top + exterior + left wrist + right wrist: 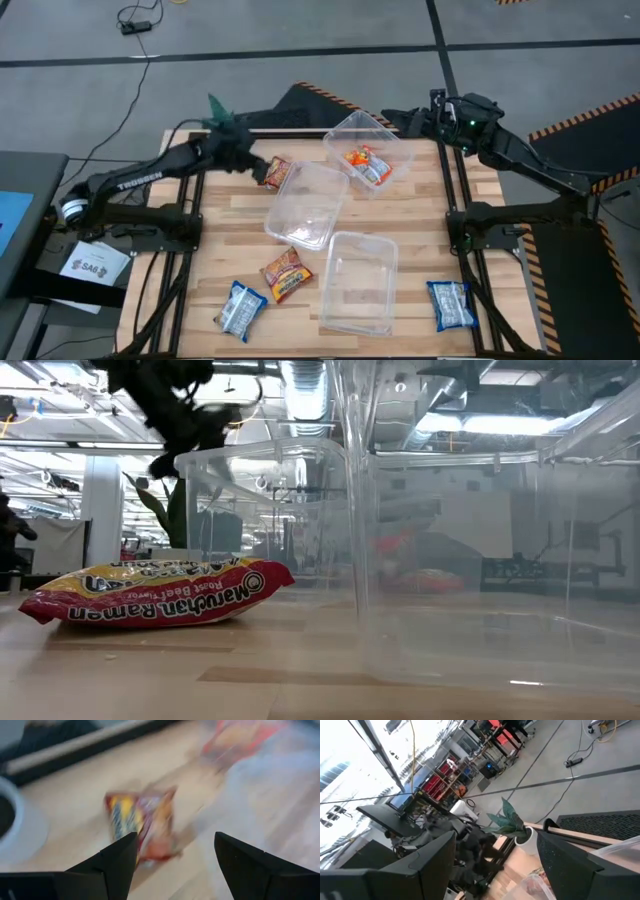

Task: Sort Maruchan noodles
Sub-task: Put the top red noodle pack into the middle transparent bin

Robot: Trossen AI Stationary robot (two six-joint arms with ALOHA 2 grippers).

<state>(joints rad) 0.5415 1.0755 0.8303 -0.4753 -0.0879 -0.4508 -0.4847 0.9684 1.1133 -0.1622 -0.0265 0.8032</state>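
The left end effector (pixel 248 160) is in the upper left part of the high view, fingers spread wide and holding nothing, just beside a red-and-yellow packet (pixel 275 172) on the counter (pixel 220 250). The right end effector (pixel 432 115) waits at the upper right counter edge, also open and empty. The sorting seems only begun: the upper tub (pixel 367 150) holds the orange packets (pixel 367 165), while the middle tub (pixel 308 205) and lower tub (pixel 357 283) look empty. A second red packet (pixel 285 274) and two blue packets, at lower left (pixel 240 308) and lower right (pixel 449 303), are not yet sorted. The middle tub stands close to the first packet, so there is little room on that side; the lower left counter is more free.
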